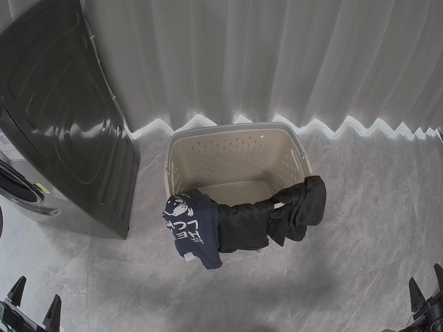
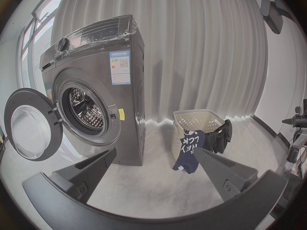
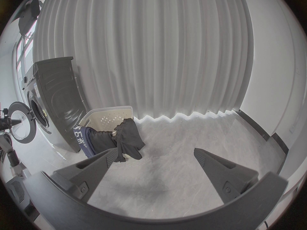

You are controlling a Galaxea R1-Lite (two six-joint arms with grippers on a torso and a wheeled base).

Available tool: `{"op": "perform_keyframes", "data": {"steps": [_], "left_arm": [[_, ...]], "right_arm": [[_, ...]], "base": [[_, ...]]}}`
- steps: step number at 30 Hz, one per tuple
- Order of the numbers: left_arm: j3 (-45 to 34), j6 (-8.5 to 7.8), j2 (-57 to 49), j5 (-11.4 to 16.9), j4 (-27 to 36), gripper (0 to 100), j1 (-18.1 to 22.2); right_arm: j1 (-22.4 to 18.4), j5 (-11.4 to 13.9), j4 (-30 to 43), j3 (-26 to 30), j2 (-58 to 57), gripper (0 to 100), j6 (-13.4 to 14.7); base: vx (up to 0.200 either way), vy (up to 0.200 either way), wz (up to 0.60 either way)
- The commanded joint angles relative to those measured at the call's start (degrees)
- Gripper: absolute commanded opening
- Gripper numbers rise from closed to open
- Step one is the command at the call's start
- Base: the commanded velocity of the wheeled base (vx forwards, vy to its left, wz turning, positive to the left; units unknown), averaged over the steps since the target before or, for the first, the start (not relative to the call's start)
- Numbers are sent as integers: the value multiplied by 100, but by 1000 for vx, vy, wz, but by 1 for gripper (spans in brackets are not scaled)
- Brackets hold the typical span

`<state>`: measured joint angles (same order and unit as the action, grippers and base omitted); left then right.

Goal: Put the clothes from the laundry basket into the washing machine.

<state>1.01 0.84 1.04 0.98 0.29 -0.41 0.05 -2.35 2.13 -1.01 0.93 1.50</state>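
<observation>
A beige laundry basket [image 1: 235, 148] stands on the floor by the curtain. Over its near rim hang a navy printed shirt [image 1: 194, 227] and a black garment [image 1: 277, 213]; the basket's inside looks bare. The grey washing machine [image 2: 105, 90] stands to the left with its round door [image 2: 30, 123] swung open and the drum [image 2: 84, 111] visible. My left gripper [image 1: 34, 298] is low at the near left, open and holding nothing. My right gripper [image 1: 427, 284] is low at the near right, open too. Both are well short of the basket [image 2: 195, 122], which the right wrist view also catches [image 3: 108, 117].
A white pleated curtain [image 1: 277, 47] hangs behind the basket. Grey marble-look floor [image 1: 346, 236] spreads wide between the grippers and the basket. The washing machine's side panel [image 1: 64, 116] stands close to the basket's left.
</observation>
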Motion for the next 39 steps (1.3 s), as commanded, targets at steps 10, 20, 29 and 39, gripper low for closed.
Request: {"op": "perform_keyframes", "data": {"steps": [10,20,29,39], "left_arm": [[-101,4,-104,-1,6,100,6],[-101,4,-104,-1,-3,100,6],[-101,-5,-104,-1,6,100,6],[-101,-14,-104,8,6,100,6]], "right_arm": [[4,-2,-2,13,-93,100,-1],[-5,-2,6,13,-93,100,-18],[-5,-20,-196,101,-93,100,-9],[118,543,-134,-1156,1419,100,96]], "base": [[20,0,0],[160,0,0],[0,0,0],[0,0,0]]}}
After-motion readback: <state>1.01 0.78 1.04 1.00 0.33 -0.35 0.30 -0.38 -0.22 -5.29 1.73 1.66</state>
